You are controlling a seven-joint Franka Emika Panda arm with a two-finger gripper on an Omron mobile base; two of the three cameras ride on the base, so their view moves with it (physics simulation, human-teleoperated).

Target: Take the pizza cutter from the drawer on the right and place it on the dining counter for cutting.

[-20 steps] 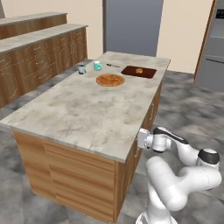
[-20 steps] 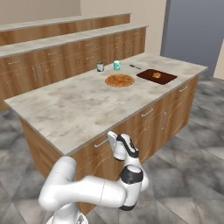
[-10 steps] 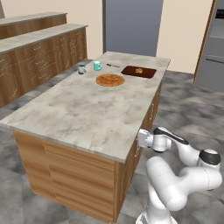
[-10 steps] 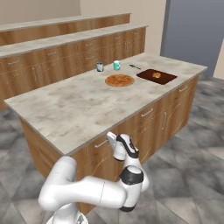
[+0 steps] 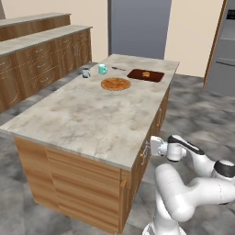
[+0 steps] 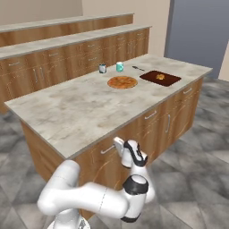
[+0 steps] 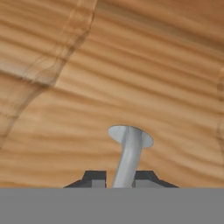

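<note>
Tool clamped on the slim metal handle of the drawer, fingertips on either side of the bar, at 6 o'clock in the hand view. Drawer front only slightly open, so the pizza cutter is presumably inside, unseen. Best move, as I judge it: pull straight back, square to the wood front, keeping the bar centred so it doesn't slip out. Dining counter carries a pizza at 12 o'clock. No writing or labels legible.
</note>
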